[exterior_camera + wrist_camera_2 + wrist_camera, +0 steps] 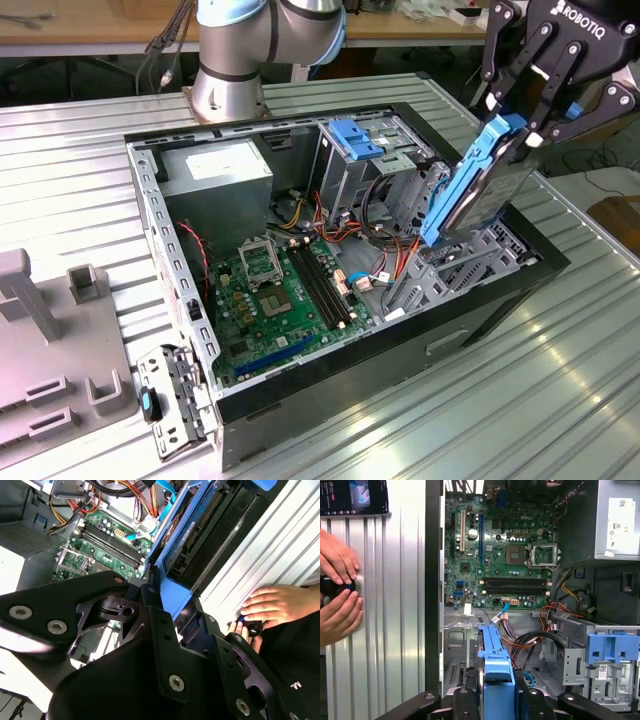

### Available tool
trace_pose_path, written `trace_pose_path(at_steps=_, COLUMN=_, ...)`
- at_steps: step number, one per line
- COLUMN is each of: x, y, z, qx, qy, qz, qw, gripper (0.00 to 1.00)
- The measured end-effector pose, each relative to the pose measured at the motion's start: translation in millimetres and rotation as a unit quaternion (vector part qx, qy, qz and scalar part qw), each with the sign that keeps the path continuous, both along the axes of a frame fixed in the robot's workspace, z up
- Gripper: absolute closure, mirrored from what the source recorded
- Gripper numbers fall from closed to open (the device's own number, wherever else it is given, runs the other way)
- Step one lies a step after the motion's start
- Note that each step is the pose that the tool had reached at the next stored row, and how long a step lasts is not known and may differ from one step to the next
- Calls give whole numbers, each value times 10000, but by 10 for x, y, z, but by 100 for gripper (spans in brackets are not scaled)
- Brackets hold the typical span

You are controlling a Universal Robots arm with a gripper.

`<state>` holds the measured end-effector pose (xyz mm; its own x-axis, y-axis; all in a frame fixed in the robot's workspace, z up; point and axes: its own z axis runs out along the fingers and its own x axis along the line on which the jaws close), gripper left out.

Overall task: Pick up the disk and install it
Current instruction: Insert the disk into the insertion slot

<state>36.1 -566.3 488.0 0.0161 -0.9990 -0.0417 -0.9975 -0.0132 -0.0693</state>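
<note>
The ribbed metal table (570, 400) carries an open computer case (470, 320), which lies with its open side up. Inside it, the exterior view gives the green motherboard (275, 290), the grey power supply box (215, 170) and a blue bracket (355, 135) on the drive cage. The gripper (518, 128) stands over the case corner at the exterior view's right, and its fingers are pinching the upper end of the disk (480, 190). The disk hangs tilted, well apart from the bracket. Its lower end is down at the grey cage, but I cannot tell if it touches. In the first wrist view the disk is seen edge-on, its blue rail between the black fingers (463, 705). Both wrist views add a person's hands (337, 562) on the table beside the case, around a small dark knob (332, 585).
</note>
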Motion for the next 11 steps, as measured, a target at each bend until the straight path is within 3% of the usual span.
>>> trace_pose_path(at_steps=2, x=13, y=0, z=-55, qx=0, qy=0, qz=-9, qw=10000, gripper=63)
trace_pose_path(at_steps=11, x=73, y=0, z=-170, qx=-4, qy=0, qz=-61, qw=10000, gripper=63)
